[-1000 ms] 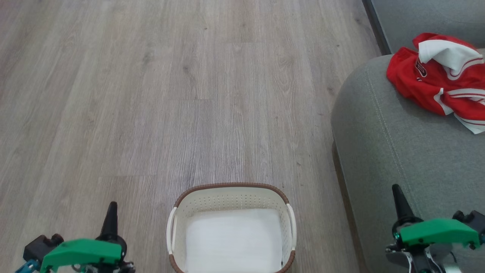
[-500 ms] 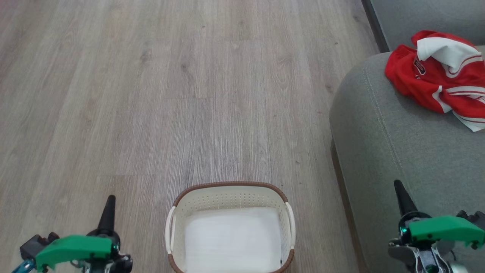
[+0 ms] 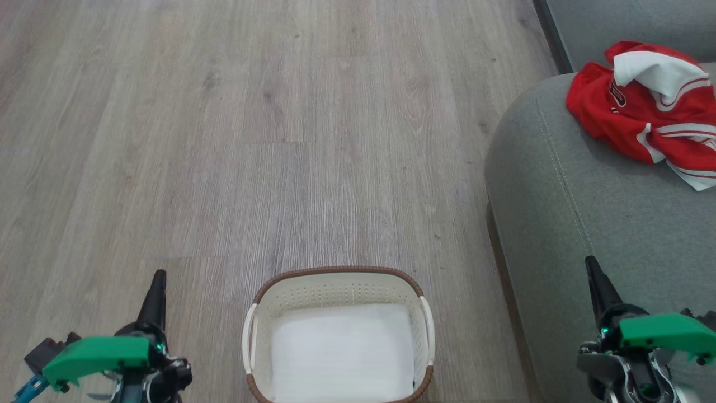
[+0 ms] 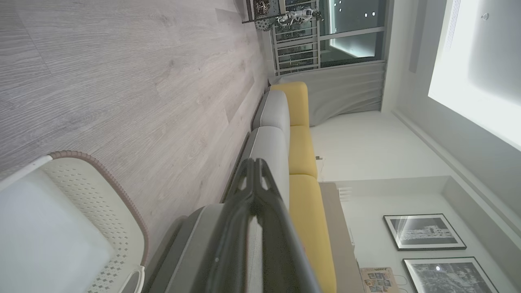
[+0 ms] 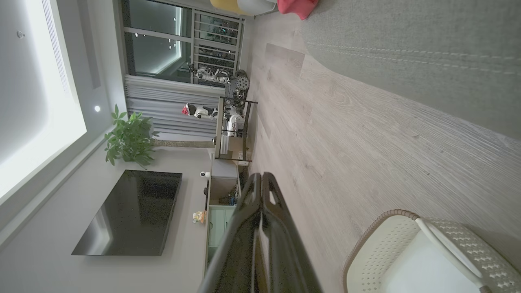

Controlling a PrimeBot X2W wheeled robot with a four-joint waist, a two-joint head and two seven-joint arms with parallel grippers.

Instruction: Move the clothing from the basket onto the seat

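Note:
The red clothing (image 3: pixel 643 109) with white trim lies crumpled on the grey-green seat (image 3: pixel 587 212) at the upper right; a bit of the clothing (image 5: pixel 296 6) also peeks in at the top of the right wrist view. The cream basket (image 3: pixel 338 282) stands on the floor at the bottom centre, holding a flat white liner sheet (image 3: pixel 341 350) and no garment. My left gripper (image 3: pixel 158 277) is shut with nothing in it, left of the basket. My right gripper (image 3: pixel 590 263) is shut and holds nothing, over the seat's front edge. The basket (image 4: pixel 93 191) lies low left in the left wrist view.
Grey wood-look floor (image 3: pixel 251 140) stretches ahead and to the left. A long sofa with yellow back cushions (image 4: pixel 303 154) runs along the wall. A shelf unit (image 5: pixel 232 130), a plant (image 5: pixel 130 140) and a dark screen (image 5: pixel 130 211) stand across the room.
The head camera has shifted slightly, moving the whole picture. Both grippers have risen a little in the view, their fingertips higher than before. Clothing and basket stay put.

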